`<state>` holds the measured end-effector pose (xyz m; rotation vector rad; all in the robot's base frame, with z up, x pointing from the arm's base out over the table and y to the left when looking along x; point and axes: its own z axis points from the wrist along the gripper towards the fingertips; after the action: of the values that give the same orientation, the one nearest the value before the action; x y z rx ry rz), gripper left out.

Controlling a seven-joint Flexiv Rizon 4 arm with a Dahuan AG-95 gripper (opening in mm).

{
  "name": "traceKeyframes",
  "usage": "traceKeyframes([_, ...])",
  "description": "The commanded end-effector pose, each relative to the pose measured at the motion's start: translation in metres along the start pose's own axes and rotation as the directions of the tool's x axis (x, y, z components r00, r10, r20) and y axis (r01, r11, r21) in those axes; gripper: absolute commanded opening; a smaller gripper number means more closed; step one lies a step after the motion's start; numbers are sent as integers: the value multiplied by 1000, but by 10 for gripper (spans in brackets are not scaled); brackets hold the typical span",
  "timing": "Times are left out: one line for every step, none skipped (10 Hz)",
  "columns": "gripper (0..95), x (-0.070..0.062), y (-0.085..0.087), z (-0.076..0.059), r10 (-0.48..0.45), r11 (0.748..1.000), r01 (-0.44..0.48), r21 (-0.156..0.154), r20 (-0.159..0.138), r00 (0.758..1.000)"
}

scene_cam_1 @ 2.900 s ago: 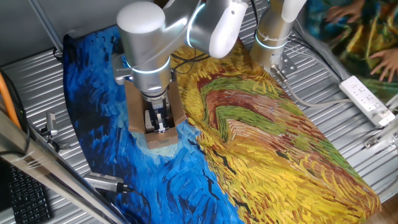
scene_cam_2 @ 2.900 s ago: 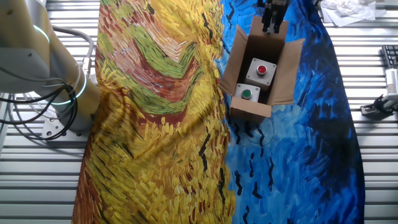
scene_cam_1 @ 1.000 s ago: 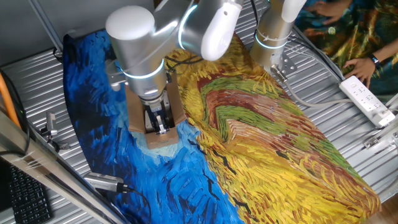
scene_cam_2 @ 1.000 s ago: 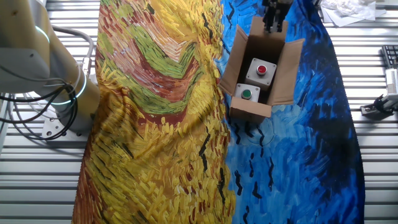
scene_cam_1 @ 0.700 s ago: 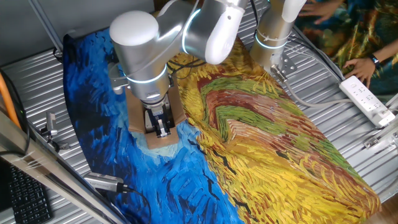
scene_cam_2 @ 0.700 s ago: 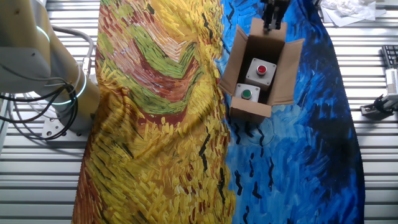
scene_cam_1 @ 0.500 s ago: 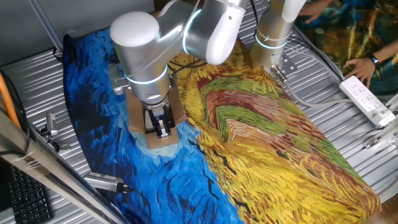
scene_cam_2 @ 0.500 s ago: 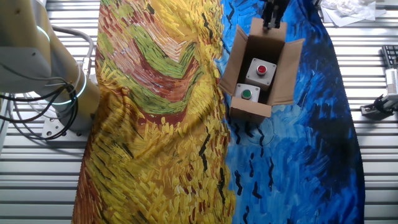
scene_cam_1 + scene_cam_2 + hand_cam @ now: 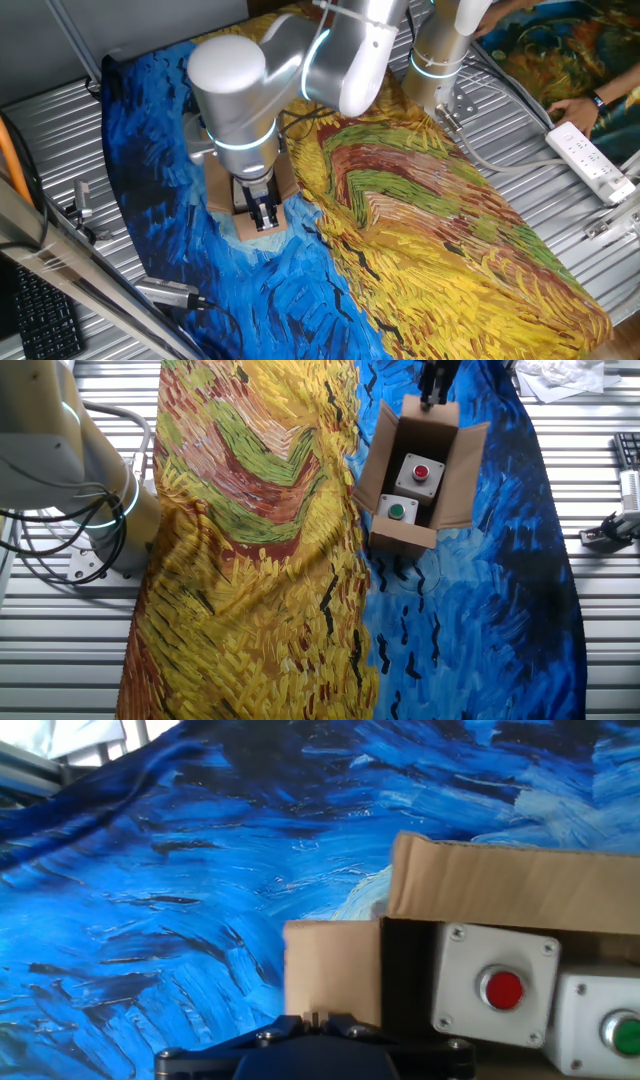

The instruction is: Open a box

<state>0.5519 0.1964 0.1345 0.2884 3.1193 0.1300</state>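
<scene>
The claw (image 9: 437, 398) sits at the far end of the box (image 9: 415, 480), right at the end flap. In one fixed view its dark fingers (image 9: 266, 213) look close together over that flap, with the card between them — but the arm hides much of it, so I cannot tell for sure if the claw is clamped on the flap or just touching it. In the hand view only the black base of the claw shows at the bottom edge, and a piece of brown flap stands up just in front of it.

The box is brown cardboard and lies on the painted cloth (image 9: 260, 560) that covers the table (image 9: 590, 660). It rests on the blue part of the cloth, just beside the line where the blue meets the yellow. Its long side runs from the claw end toward the near end, a bit slanted. The top is open — the two long side flaps stand out and up on each side.

Inside the box sit two grey switch blocks in a row along its length. The red button (image 9: 421, 471) is nearer the claw, and the green button (image 9: 397, 511) is at the other end.
</scene>
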Motion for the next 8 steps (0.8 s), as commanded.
traceKeyframes([0,-2,-3,6,-18,1000,18,11,-1,1000])
traceKeyframes([0,-4,-5,10,-29,999,29,23,-5,1000])
traceKeyframes([0,-5,-6,12,-34,999,35,30,-8,999])
traceKeyframes([0,-5,-7,15,-42,998,42,41,-13,999])
traceKeyframes([0,-7,-9,18,-50,998,51,49,-17,999])
traceKeyframes([0,-9,-12,19,-58,997,59,52,-18,998])
traceKeyframes([0,-9,-13,19,-59,997,60,53,-20,998])
traceKeyframes([0,-9,-13,19,-59,997,60,54,-20,998])
